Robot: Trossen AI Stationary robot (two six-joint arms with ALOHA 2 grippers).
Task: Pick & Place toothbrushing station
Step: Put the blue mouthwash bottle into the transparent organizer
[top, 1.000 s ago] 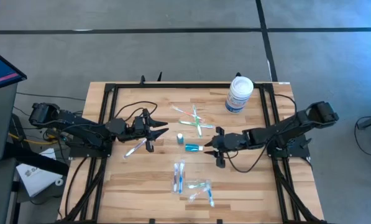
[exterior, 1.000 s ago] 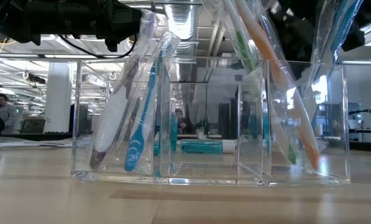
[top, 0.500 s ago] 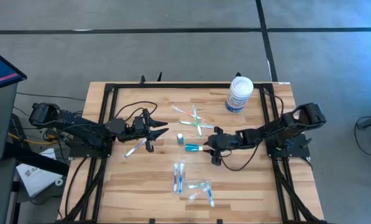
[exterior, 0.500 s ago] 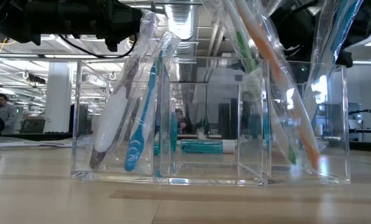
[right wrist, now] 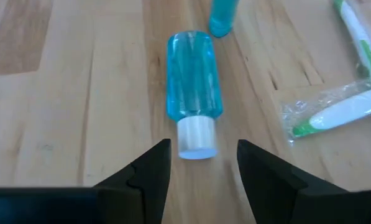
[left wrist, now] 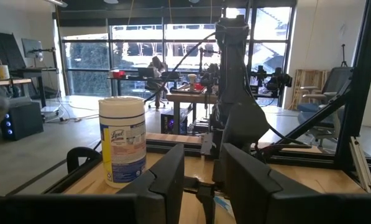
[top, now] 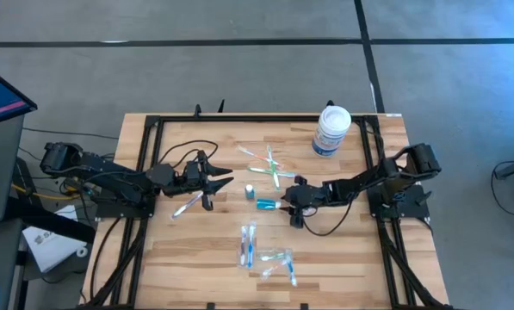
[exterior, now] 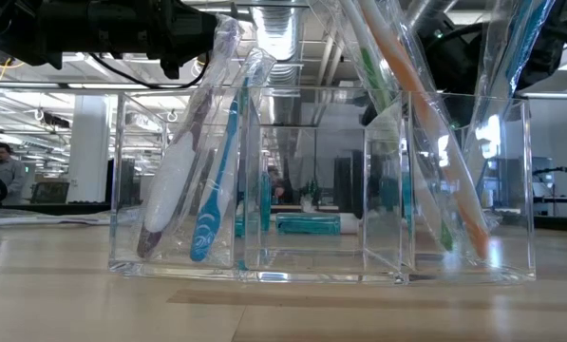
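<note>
The teal tube [right wrist: 194,84] lies flat on the wooden surface [top: 343,258] near its centre, white cap [right wrist: 196,138] pointing toward the right gripper [right wrist: 201,163]. That gripper sits low over the surface just beside the cap end, its two dark fingers [right wrist: 146,168] partly open, one either side of the cap and apart from it; nothing is held. In the high view the same gripper [top: 294,205] appears immediately right of the tube [top: 266,205]. A second small teal item [top: 250,191] stands just beyond the tube; what it is cannot be told.

Green toothbrushes in clear wrappers [top: 271,164] lie crossed further back on the surface. A blue and a purple-white toothbrush [top: 248,244] lean side by side toward the front edge. They are inside the clear plastic tray [top: 278,263], which holds more wrapped brushes; the low view shows its compartments [exterior: 311,190] with a blue brush [exterior: 217,180] leaning in the left one and an orange-handled brush [exterior: 425,123] in the right.

The left gripper [top: 209,185] is raised over the left half of the surface, fingers partly apart, with a wrapped toothbrush [top: 188,205] below it; the two do not touch. A big white tub [top: 331,131] stands at the back right.
</note>
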